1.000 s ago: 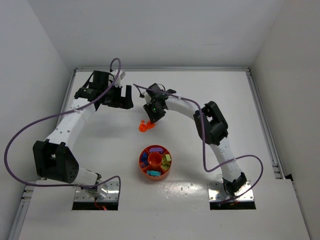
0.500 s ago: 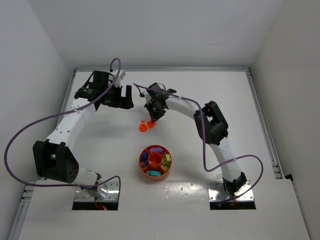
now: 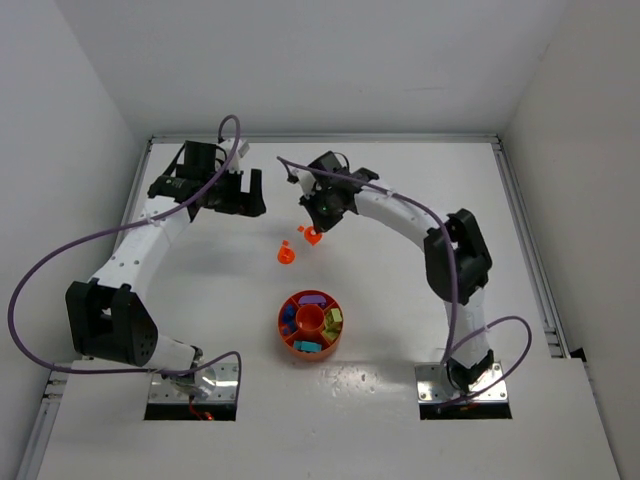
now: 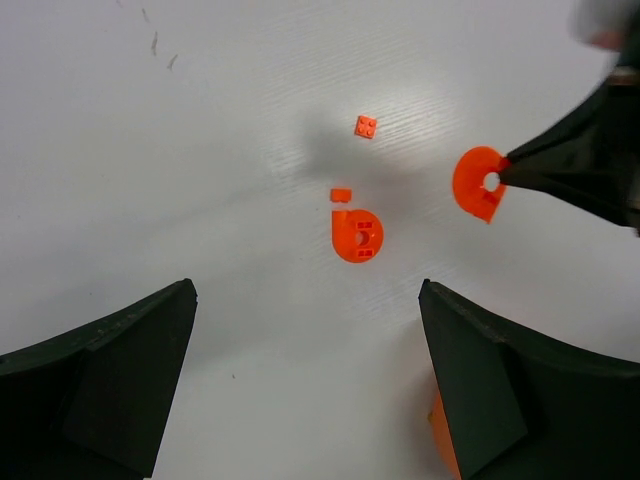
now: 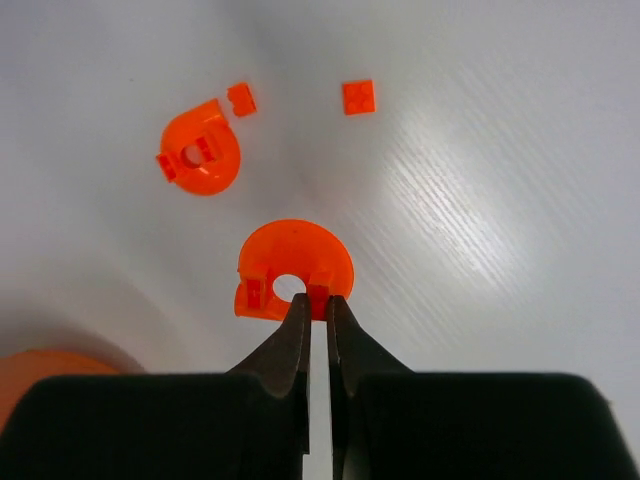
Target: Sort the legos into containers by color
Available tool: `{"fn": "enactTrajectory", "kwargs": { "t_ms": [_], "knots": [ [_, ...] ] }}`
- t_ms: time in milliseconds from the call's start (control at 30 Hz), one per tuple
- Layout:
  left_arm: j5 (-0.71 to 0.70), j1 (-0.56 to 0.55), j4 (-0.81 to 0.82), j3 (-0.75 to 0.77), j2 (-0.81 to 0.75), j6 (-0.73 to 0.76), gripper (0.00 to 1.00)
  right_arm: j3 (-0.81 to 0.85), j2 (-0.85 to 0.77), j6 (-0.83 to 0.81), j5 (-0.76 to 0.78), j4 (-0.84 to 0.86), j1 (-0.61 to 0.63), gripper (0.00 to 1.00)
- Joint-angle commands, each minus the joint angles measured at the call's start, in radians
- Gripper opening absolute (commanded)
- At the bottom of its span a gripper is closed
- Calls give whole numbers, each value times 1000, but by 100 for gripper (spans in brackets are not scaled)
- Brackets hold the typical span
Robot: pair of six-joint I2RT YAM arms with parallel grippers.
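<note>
Sliding rightward, right gripper (image 5: pixel 309 300) is pinching a round orange-red plastic brick (image 5: pixel 295 255), divided orange-red tray (image 3: pixel 282 330) lying base-ward; left gripper (image 4: pixel 308 295) gaping.

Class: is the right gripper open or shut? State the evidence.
Shut on the orange disc piece. In the right wrist view the right gripper pinches its edge beside the hole, jaws almost together.

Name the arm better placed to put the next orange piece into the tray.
Right. The right gripper is shut on the round orange piece, so it likely only needs carrying to the tray. The left gripper is open and holds nothing.
</note>
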Motion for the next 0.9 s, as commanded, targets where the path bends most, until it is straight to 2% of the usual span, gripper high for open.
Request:
{"fn": "enactTrajectory", "kwargs": {
  "t_ms": [0,67,233,400,600,867],
  "knots": [
    [4,11,40,-13,-25,3,100,-3,-147,-108,-15,-16,-2,0],
    [-5,20,40,-13,-25,-6,100,-23,-194,-149,-29,-51,-2,0],
    [-5,53,49,-13,-34,-15,100,-155,-422,-329,-208,-77,50,0],
    [42,86,60,-13,-34,-15,100,-195,-521,-410,-265,-151,135,0],
    [62,86,60,-13,-34,-24,100,-279,-584,-528,-209,-200,389,0],
    [62,108,69,-31,-74,-24,100,-331,-564,-587,-118,-223,534,0]
  ]
}}
